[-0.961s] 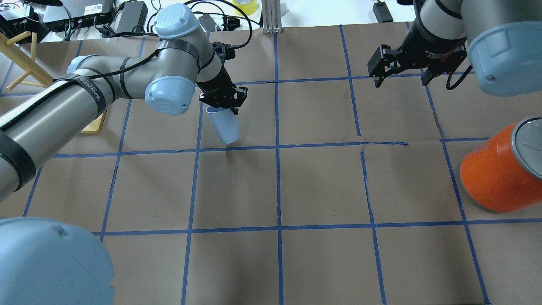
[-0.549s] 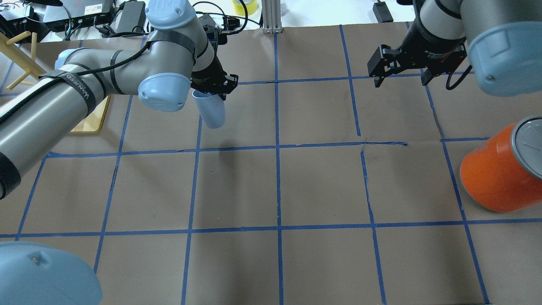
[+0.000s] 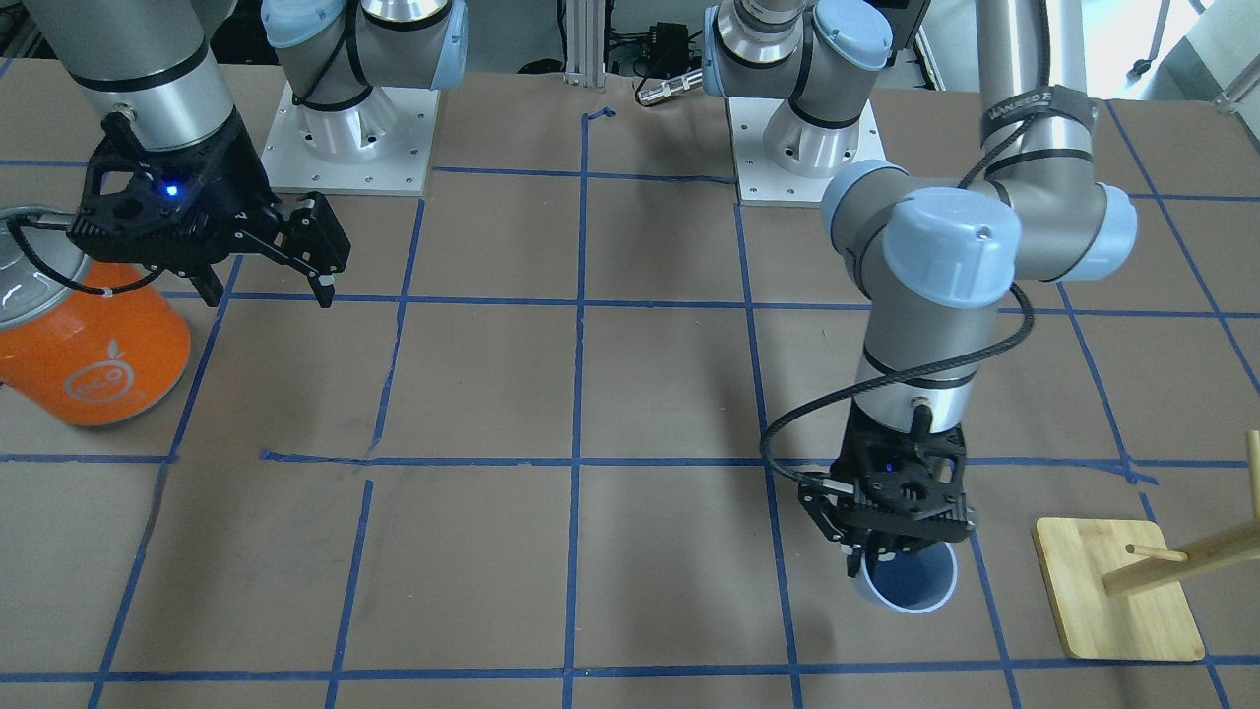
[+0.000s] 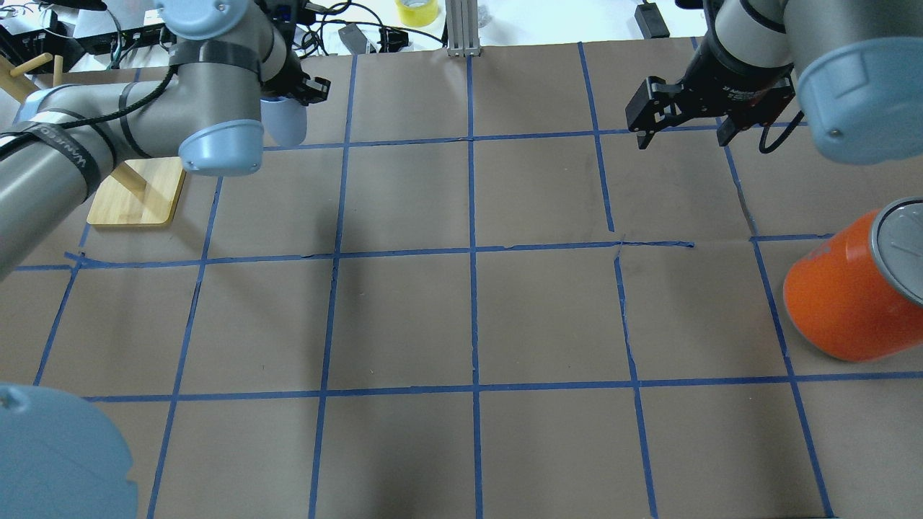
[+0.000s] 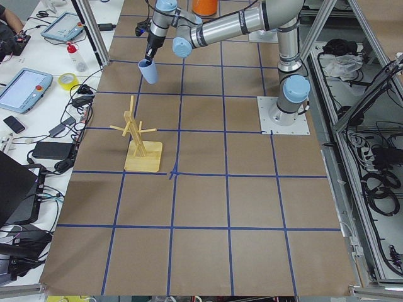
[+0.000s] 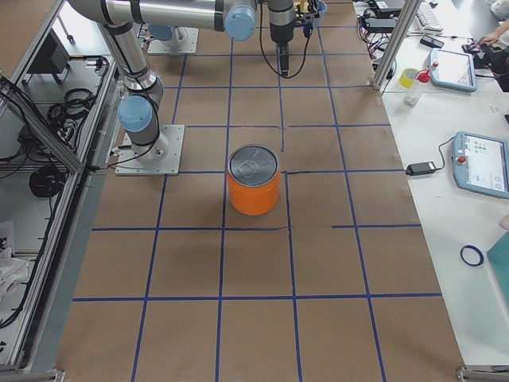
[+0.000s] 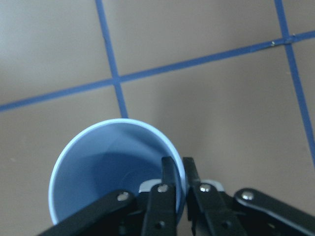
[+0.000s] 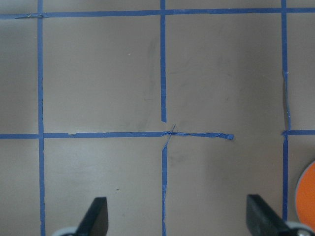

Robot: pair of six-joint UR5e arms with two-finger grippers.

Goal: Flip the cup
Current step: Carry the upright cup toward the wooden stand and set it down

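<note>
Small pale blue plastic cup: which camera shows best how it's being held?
The left wrist view: the small pale blue plastic cup fills the lower left of it, the left gripper pinching its rim wall. Front-facing shows its open mouth; overhead and exterior left show only its side, small.

Pale blue cup (image 3: 915, 589), plain, tapered; upright, mouth up, rim pinched

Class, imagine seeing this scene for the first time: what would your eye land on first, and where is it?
The left gripper pinching the rim of the pale blue cup, held mouth up beside the wooden stand on the robot's left. Next, the big orange can at the table's opposite end, with the open right gripper hovering near it.
</note>
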